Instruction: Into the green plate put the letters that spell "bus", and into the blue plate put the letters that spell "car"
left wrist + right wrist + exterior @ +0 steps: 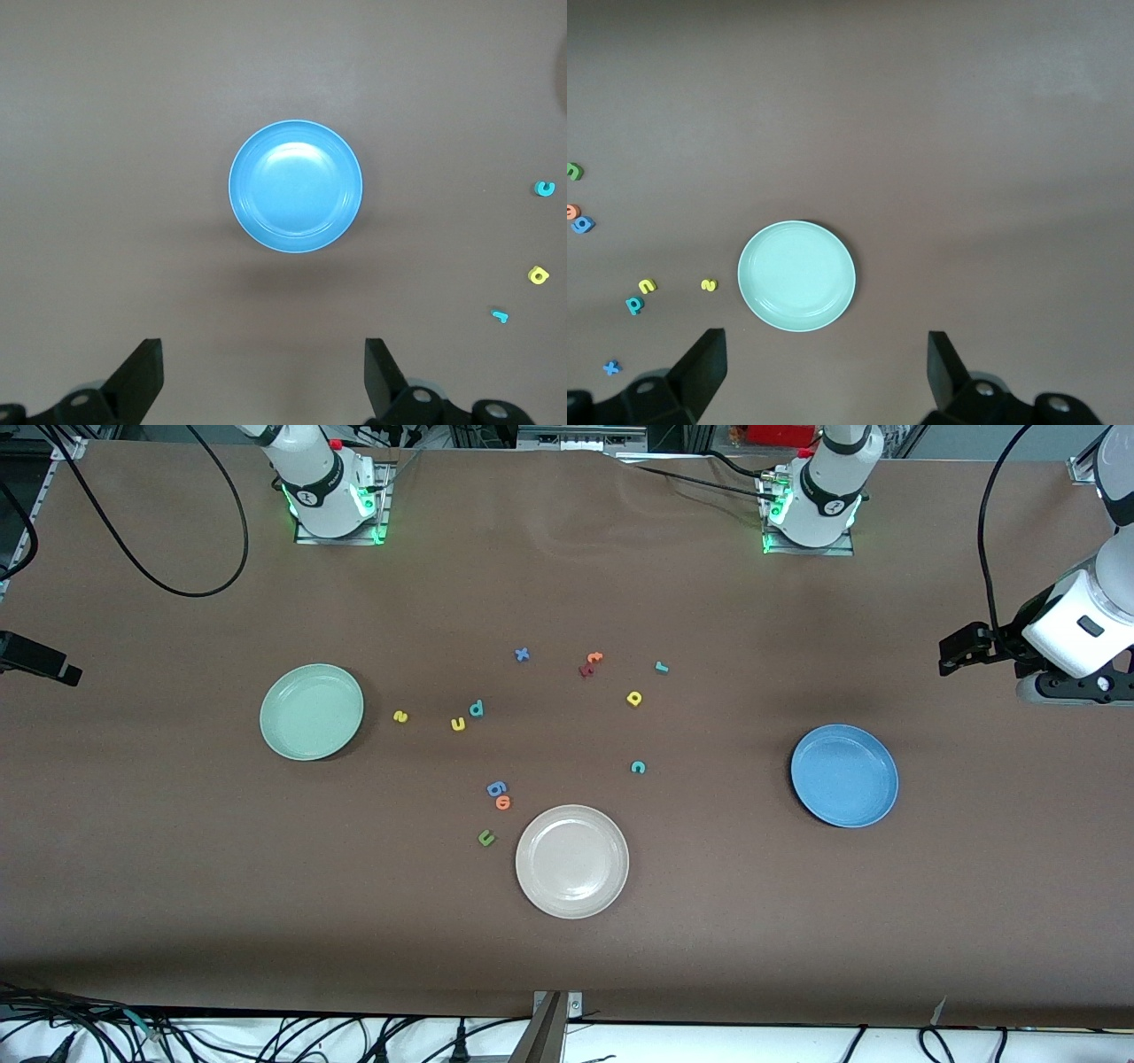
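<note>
Foam letters lie mid-bench, both pincers wide and empty.
Front view: yellow s (400, 716), yellow u (458, 724) and teal d (477, 708) lie beside the green plate (311, 711), toward the middle of the bench. Left wrist view: left pincer (264, 374) hangs over bare bench near the blue plate (295, 186); teal c (545, 188), yellow a (538, 275), teal r (500, 314). Right wrist view: right pincer (826, 372) hangs near the green plate.

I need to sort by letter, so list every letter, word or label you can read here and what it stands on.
Loose foam letters on the table; no words or labels show.
"s", yellow
"u", yellow
"d", teal
"x", blue
"r", teal
"a", yellow
"c", teal
"g", blue
"u", green
Red and orange letters: unreadable.
</note>
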Robot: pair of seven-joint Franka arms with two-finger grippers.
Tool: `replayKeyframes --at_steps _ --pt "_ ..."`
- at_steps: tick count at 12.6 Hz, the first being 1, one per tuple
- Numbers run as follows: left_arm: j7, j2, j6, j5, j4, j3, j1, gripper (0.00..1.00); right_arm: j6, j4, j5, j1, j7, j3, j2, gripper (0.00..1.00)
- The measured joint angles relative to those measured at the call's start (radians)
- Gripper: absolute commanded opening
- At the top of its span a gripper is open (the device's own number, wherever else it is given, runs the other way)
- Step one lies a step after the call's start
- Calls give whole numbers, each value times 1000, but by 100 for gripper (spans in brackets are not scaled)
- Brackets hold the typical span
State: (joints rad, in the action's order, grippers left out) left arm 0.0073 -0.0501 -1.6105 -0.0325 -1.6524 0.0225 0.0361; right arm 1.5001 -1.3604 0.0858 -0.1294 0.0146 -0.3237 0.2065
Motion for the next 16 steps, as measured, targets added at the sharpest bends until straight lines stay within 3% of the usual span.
replayKeyframes --at_steps 9,16 --pt "0 -2 1 0 0 0 -1 100 0 0 0 -12 -3 1 0 100" --pt "0 -4 1 0 0 -2 4 100 -2 -2 0 -97 -155 6 15 100"
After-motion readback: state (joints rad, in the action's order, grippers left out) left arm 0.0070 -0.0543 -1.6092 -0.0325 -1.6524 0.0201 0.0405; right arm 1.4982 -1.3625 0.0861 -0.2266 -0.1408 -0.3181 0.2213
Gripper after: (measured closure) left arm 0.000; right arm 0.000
